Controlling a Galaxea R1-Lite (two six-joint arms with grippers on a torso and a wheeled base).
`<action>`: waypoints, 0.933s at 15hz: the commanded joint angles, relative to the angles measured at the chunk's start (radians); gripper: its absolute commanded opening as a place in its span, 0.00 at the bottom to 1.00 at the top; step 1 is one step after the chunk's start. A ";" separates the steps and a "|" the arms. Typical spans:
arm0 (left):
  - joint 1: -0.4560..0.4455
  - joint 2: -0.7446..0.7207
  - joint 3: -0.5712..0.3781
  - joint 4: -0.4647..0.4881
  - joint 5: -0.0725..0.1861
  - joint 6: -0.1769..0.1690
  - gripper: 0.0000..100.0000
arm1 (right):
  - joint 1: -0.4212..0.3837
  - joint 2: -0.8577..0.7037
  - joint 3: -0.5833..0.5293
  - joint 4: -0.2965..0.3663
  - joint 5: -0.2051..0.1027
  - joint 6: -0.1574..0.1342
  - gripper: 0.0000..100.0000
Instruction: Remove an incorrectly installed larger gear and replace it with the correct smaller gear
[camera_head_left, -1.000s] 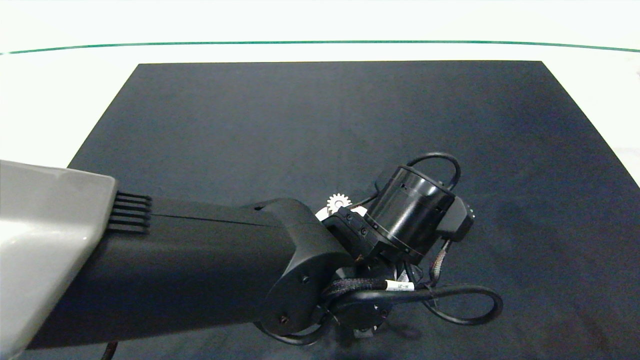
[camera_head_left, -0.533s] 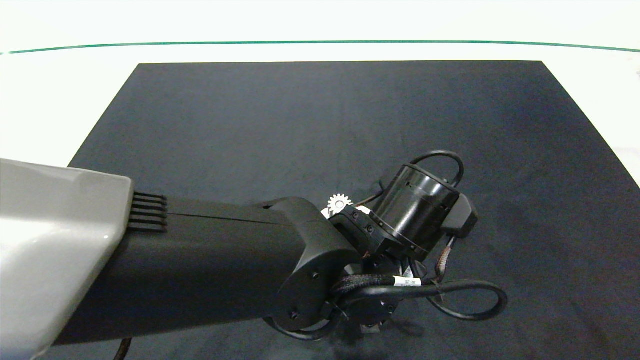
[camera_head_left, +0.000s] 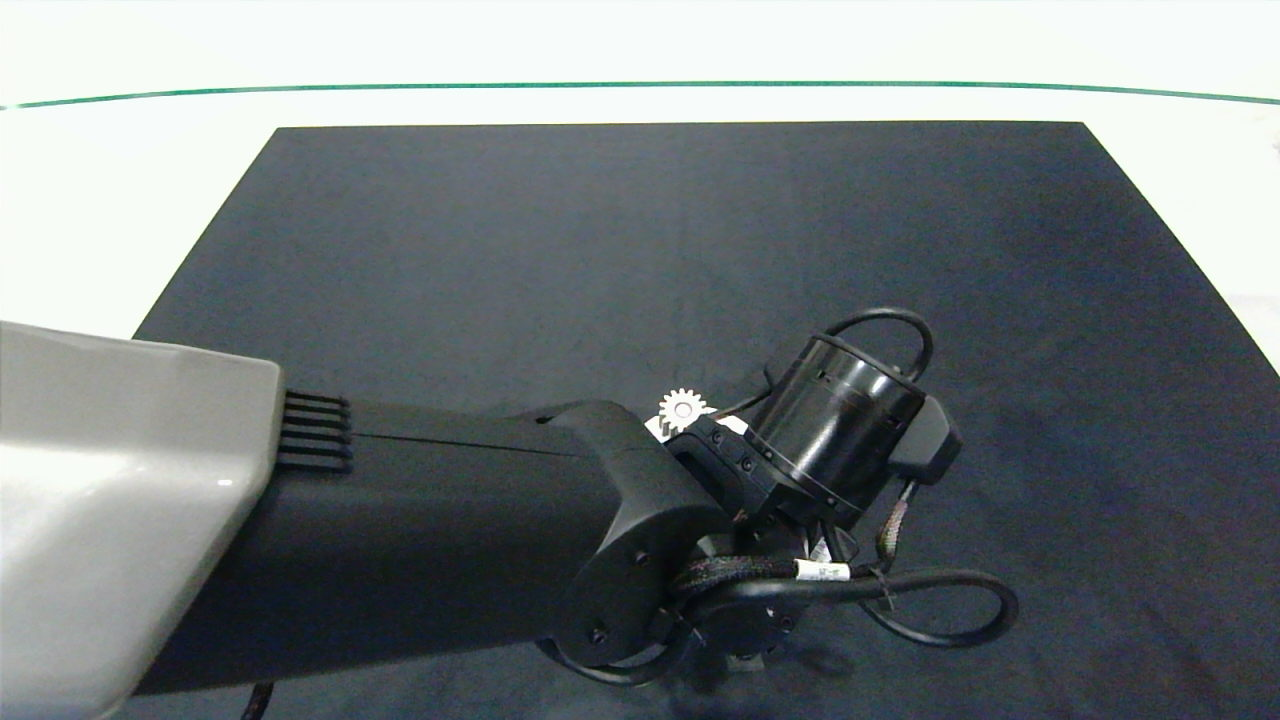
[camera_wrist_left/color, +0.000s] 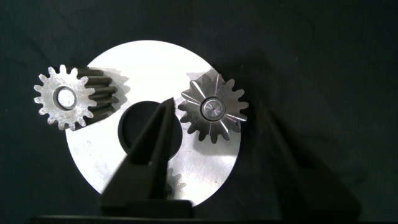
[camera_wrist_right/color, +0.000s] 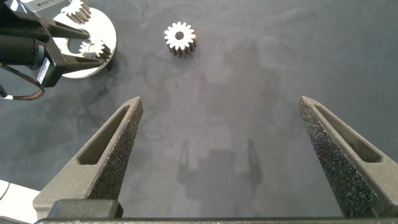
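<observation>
Left tool (camera_wrist_left/color: 217, 134) hangs over the round silvery metal disc (camera_wrist_left/color: 205, 180) on the dark bench mat (camera_head_left: 640, 230), its two dark fingers spread apart on either side of the larger silvery pointed-tooth gear (camera_wrist_left/color: 212, 108), gripping nothing. That gear stands on the disc beside the central hole. One smaller blunt-toothed silvery gear (camera_wrist_left/color: 67, 97) sits at the disc's edge. Right tool (camera_wrist_right/color: 230, 134) hovers wide open and empty, with another small blunt-toothed gear (camera_wrist_right/color: 180, 38) lying on the mat beyond it.
</observation>
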 joint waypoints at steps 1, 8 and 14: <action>0.002 -0.006 0.008 0.004 0.004 0.001 1.00 | 0.000 0.000 -0.001 0.002 -0.001 -0.001 1.00; 0.085 -0.244 0.219 0.007 0.006 -0.048 1.00 | -0.125 -0.025 -0.027 0.004 -0.010 -0.002 1.00; 0.299 -0.581 0.451 0.010 0.006 -0.045 1.00 | -0.316 -0.069 -0.076 0.169 -0.016 -0.007 1.00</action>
